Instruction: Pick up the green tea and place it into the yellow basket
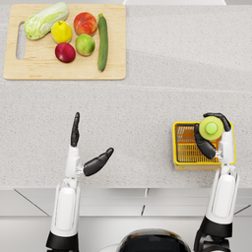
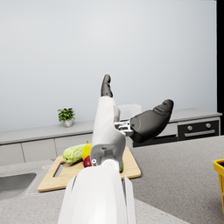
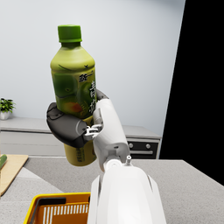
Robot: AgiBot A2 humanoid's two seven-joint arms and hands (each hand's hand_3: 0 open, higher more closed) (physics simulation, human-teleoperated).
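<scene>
My right hand [image 1: 212, 139] grips the green tea bottle [image 1: 211, 128] upright, directly above the yellow basket [image 1: 182, 149] near the counter's front right. The right wrist view shows the green tea bottle [image 3: 75, 96] with its green cap up, my right hand's fingers [image 3: 65, 129] wrapped round its lower half, and the yellow basket's rim [image 3: 48, 206] beneath. The bottle's base hangs clear of the basket. My left hand [image 1: 86, 147] is raised over the front left of the counter, fingers spread and holding nothing; the left hand [image 2: 131, 118] also fills the left wrist view.
A wooden cutting board [image 1: 29, 69] at the back left carries a cabbage [image 1: 46, 19], a cucumber [image 1: 102, 42] and several fruits. The speckled counter [image 1: 147, 98] lies between board and basket. A sink [image 2: 13, 183] is set in the counter to the left of the board.
</scene>
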